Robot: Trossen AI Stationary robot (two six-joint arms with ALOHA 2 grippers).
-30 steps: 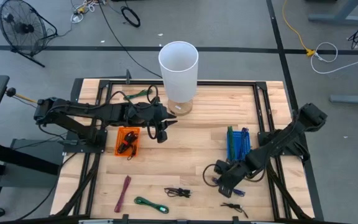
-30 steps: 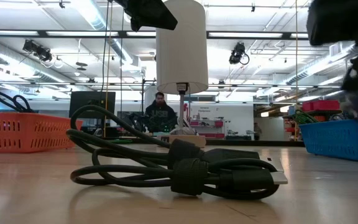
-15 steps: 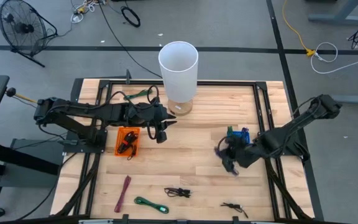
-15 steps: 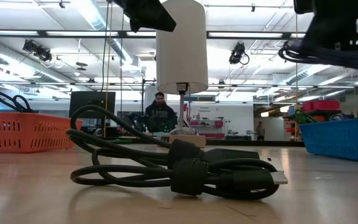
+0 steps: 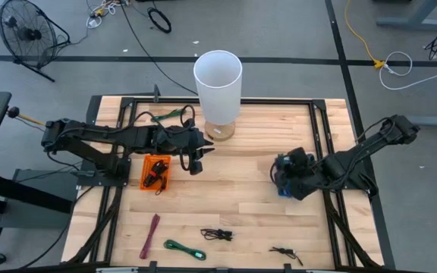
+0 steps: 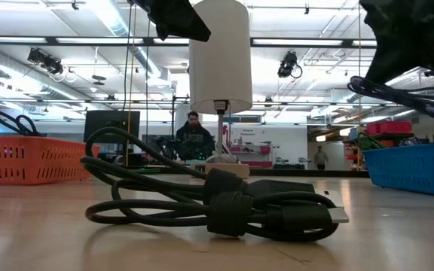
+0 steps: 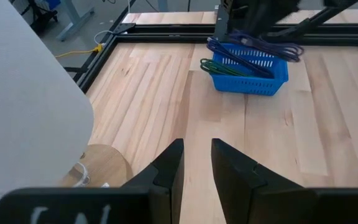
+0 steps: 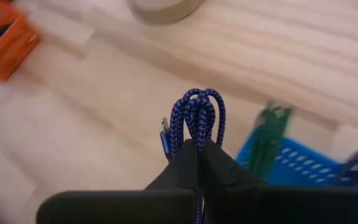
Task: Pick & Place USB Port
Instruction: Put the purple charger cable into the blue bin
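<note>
step: carry to bin | right gripper (image 8: 194, 144) pinching looped blue USB cable (image 8: 193, 115), raised just above blue basket (image 7: 251, 67) | left gripper (image 7: 194, 163) parted, idle near white cylinder (image 5: 218, 83) | next: centre over basket, lower, release

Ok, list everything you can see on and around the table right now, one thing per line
Lamp: one, white shade on a wooden base, table's far edge.
Orange basket: one, left side, dark cables inside.
Blue basket: one, right side, holding green and purple cables.
Blue braided cable: one, held above the blue basket.
Black cable: one, coiled, near edge centre.
Green cable: one, near edge.
Pink strap: one, near-left.
Small black cable: one, near-right.
Fan: one, black, on the floor, far left.
Left gripper: open, beside the lamp base.
Right gripper: shut on the braided cable.
</note>
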